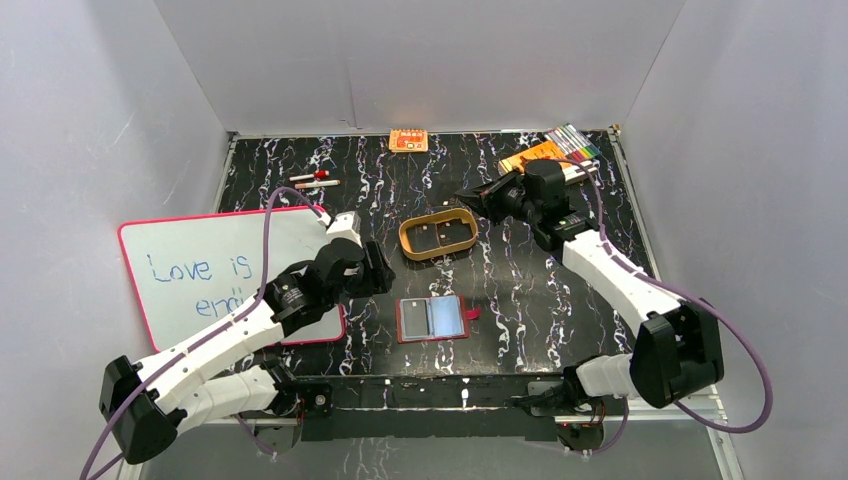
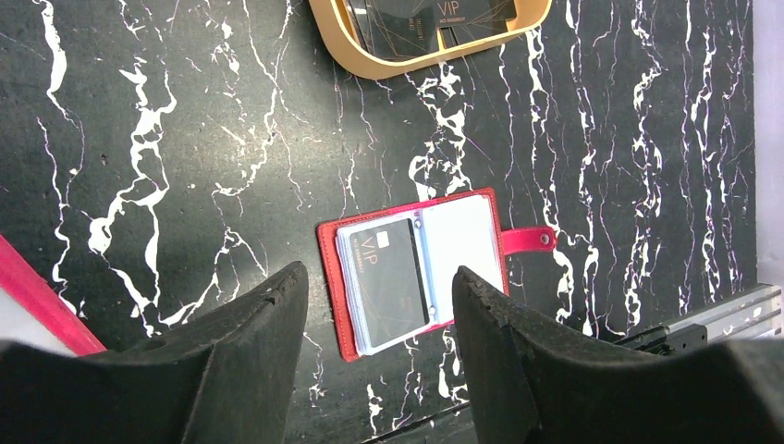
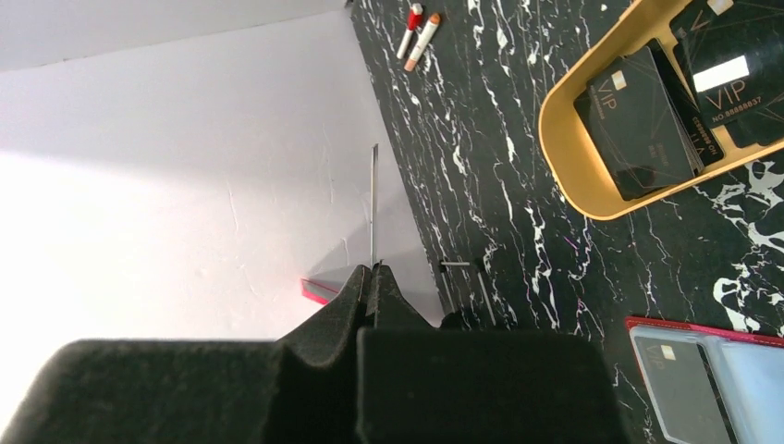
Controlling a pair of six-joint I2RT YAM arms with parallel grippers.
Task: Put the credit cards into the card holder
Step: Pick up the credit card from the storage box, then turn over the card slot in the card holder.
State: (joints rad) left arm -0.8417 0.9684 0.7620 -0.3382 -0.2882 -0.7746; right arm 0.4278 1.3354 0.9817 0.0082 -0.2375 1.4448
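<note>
As it lies open, the card holder (image 2: 330,277) shows a card (image 2: 393,277).

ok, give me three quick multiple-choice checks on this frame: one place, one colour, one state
1. Where do the loose credit cards lie?
A. in the tan tray
B. on the whiteboard
C. beside the markers

2. What colour is the card holder's cover?
A. green
B. red
C. yellow

3. How is the left gripper?
A. shut on a pen
B. shut on the card holder
C. open, nothing in it

Answers:
1 A: the dark credit cards sit inside the tan tray.
2 B: a red border and snap tab frame the pockets of the card holder.
3 C: the fingers of the left gripper stand apart above the card holder, with nothing between them.
</note>
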